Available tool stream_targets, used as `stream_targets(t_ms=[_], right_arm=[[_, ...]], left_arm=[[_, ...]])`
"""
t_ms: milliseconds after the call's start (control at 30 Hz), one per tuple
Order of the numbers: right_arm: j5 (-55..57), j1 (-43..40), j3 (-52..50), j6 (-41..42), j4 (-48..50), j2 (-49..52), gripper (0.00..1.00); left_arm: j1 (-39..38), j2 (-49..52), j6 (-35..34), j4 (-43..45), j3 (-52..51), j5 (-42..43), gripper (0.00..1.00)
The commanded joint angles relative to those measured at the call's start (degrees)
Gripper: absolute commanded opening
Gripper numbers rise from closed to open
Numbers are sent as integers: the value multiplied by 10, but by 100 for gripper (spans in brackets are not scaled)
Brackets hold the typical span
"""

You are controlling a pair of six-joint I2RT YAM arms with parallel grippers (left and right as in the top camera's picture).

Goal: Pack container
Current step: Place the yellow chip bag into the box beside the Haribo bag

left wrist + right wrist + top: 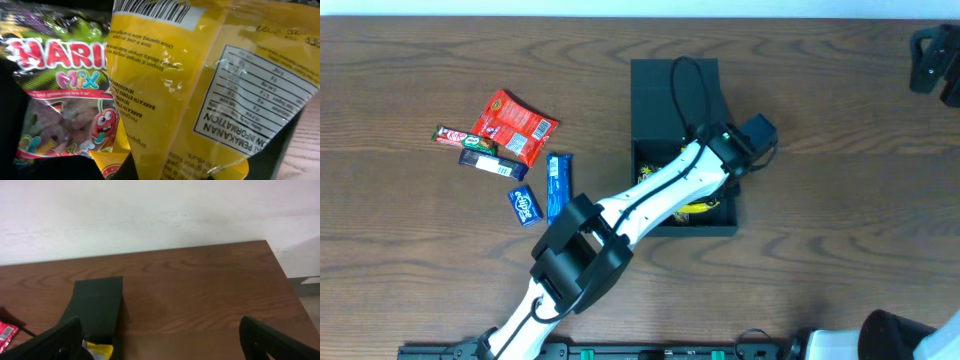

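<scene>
The container (665,110) is a dark square box in the middle of the table, its flap lid open at the back. My left gripper (722,182) reaches down into its right side. In the left wrist view it (165,172) is shut on a yellow packet (200,90) that fills most of the frame. A Haribo Mix bag (60,100) lies to the left of the packet, inside the box. My right gripper (165,345) stands open with nothing between its fingers, high above the table's right side. It looks across the table toward the wall.
Several snack packets lie left of the box: a red packet (510,125), a KitKat bar (450,135), a dark bar (490,163), a blue bar (557,185) and a small blue packet (525,205). The left arm (620,215) crosses the box's front wall.
</scene>
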Motion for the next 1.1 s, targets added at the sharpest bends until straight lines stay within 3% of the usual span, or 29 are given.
stream_targets(t_ms=[0,167,500,533,567,600,633,900,933,967,1000,1067], right_arm=[[-2,-5,4,8,2,-5,99],[-3,-5,4,8,2,-5,99],[-2,-5,4,8,2,-5,99],[-2,-5,4,8,2,-5,99],[-2,-5,4,8,2,-5,99],[-2,-5,4,8,2,-5,99],[-2,-5,4,8,2,-5,99],[-3,-5,4,8,2,-5,99],[-3,-5,4,8,2,-5,99],[-3,-5,4,8,2,-5,99],[-3,-5,4,8,2,-5,99],[-3,-5,4,8,2,-5,99]], left_arm=[[2,10,8,0,13,19,6],[9,10,-33,-21,13,47,6],[10,10,-27,-4,13,61,6],[10,10,-22,-2,13,61,21],[11,9,-7,1,13,59,60],[13,9,1,2,13,59,89],[16,7,9,2,13,58,96],[51,-20,49,-22,35,38,96],[53,-30,56,-23,36,26,100],[53,-39,67,-23,36,9,79],[53,-45,80,-22,36,-4,51],[50,-48,110,-23,36,-10,9]])
